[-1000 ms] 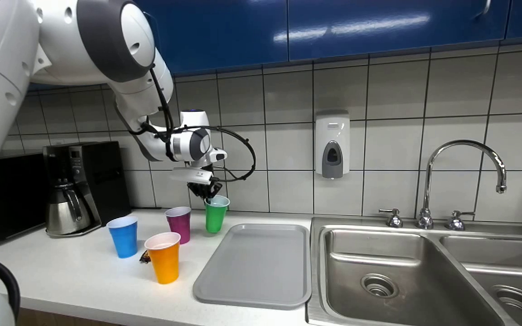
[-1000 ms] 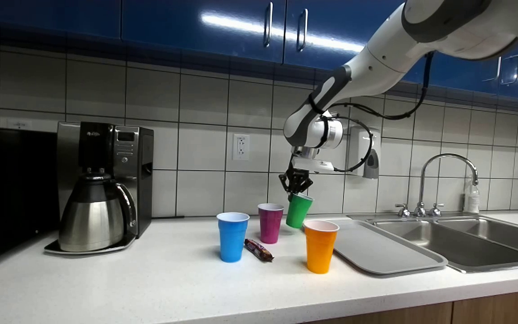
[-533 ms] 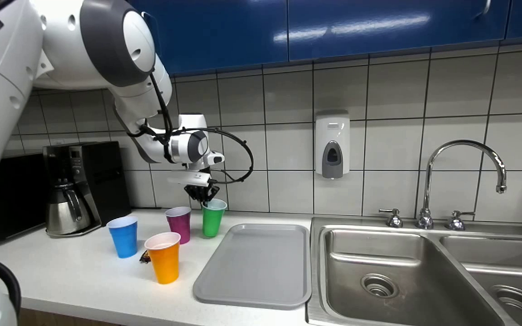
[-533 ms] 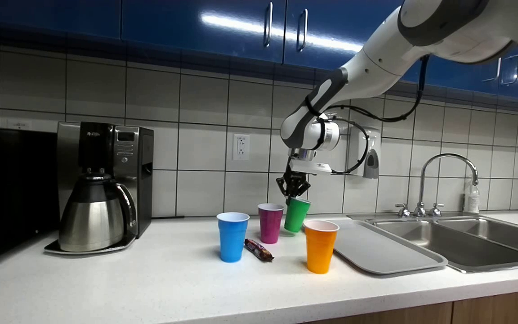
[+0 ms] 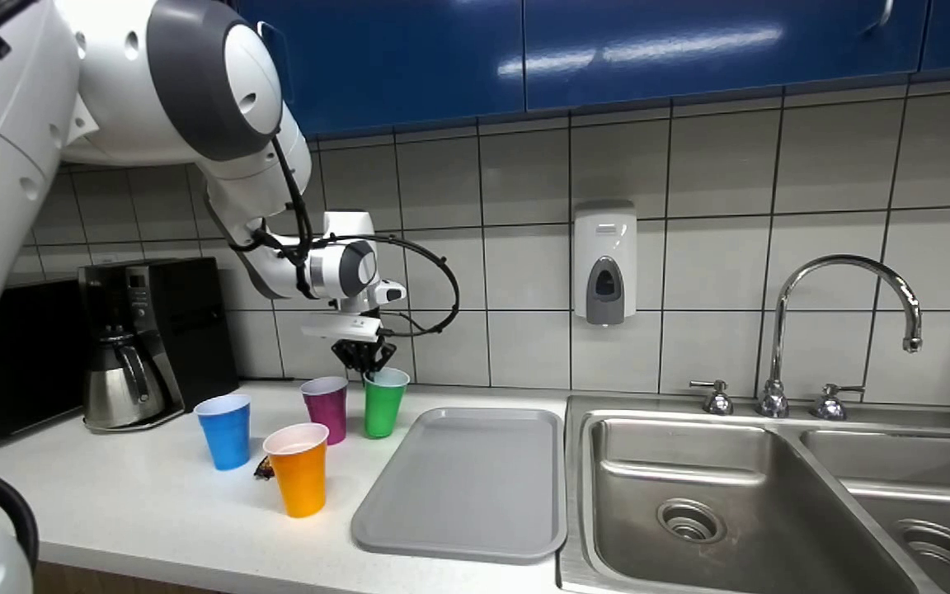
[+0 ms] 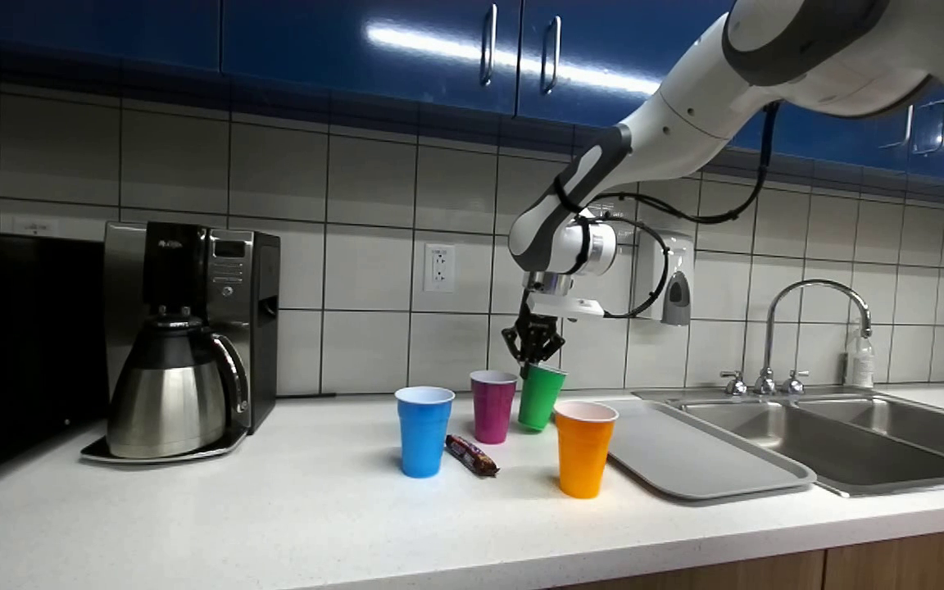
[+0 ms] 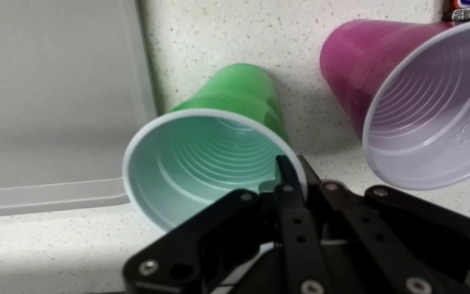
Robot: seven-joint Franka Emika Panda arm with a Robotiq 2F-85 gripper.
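Plainly, the gripper [image 7: 294, 165] was closed on the wall of the green cup [image 6: 541, 400], one dark finger inside its rim and the other outside, on the side nearer the purple cup [image 6: 492, 407]. The green cup's mouth faced upward, but its long axis leaned off vertical, rim tipped toward the gray tray [image 5: 467, 487]. Only the wrist view looked down into its hollow and showed the finger against the inner wall. The green cup was vivid outside, paler and bluish within, with a smooth whitish rim and fine rings circling the inside toward the bottom. It was near the back edge of the counter [image 6: 292, 516], just beside the tray's back corner; whether its base touched the counter I could not tell. In an exterior view the orange cup [image 5: 300, 477], toward the counter's front edge, hid most of the wrapped bar [image 5: 264, 469], while the wrist view caught part of its lettered wrapper. The blue cup [image 6: 423, 436] showed in both exterior views.
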